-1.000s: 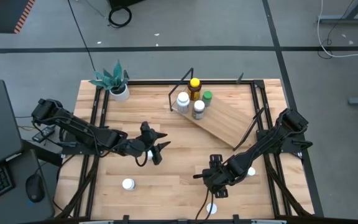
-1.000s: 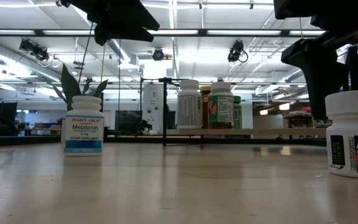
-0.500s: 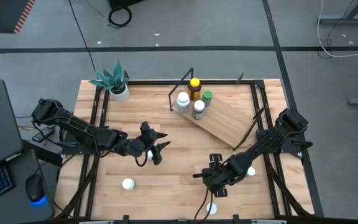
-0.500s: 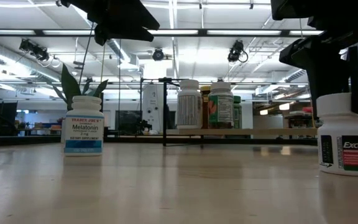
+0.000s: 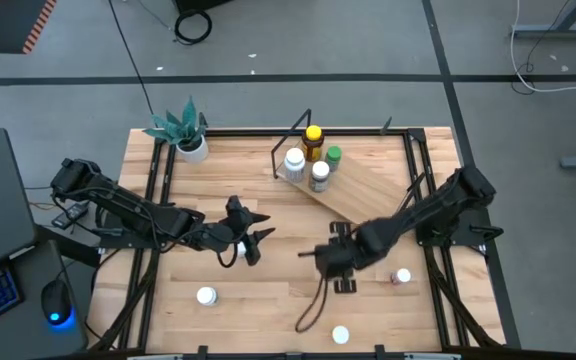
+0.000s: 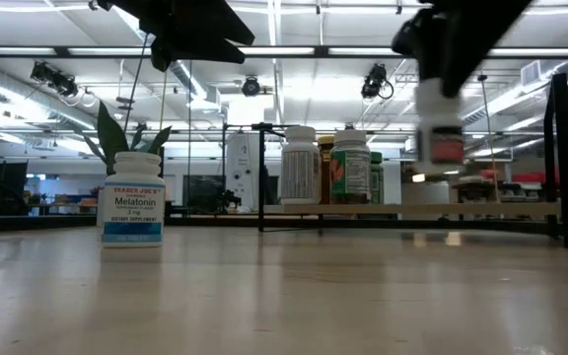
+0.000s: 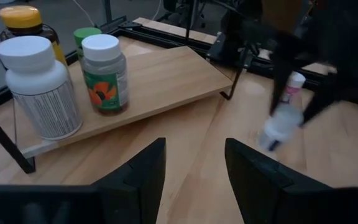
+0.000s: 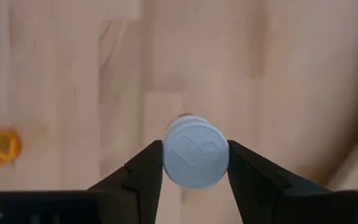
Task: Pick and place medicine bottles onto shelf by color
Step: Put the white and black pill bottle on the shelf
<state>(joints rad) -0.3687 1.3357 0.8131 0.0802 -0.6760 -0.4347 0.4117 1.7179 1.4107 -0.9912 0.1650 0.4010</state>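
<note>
The shelf [image 5: 368, 197], a tilted light-wood board in a black wire frame, carries several medicine bottles at its far left end: a white one [image 5: 294, 160], an amber one with a yellow cap [image 5: 313, 135], a green-capped one [image 5: 334, 155] and a white-capped one with a green label [image 7: 104, 74]. My right gripper [image 5: 331, 262] is shut on a white-capped bottle [image 6: 440, 123] in the air, near the table's middle. My left gripper [image 7: 194, 174] hovers open left of centre with nothing between its fingers. My right gripper pinches the bottle's white cap [image 8: 196, 154] between its two fingers, one on each side. The fingers come from above, pointing down. The bottle hangs below them, lifted clear of the table and slightly tilted [image 7: 277, 127].
A pink bottle [image 5: 400, 277] stands on the table right of my right gripper. White-capped bottles stand near the front edge [image 5: 205, 295] [image 5: 340, 335]. A Melatonin bottle [image 6: 131, 197] shows at the left. A potted plant [image 5: 183, 135] is at the far left corner. Black rails run along both table sides.
My right gripper has shut on the white-capped bottle, risen, and moved toward the table's left and far edges. The bottle stood on the table at first and now hangs clear above it.
</note>
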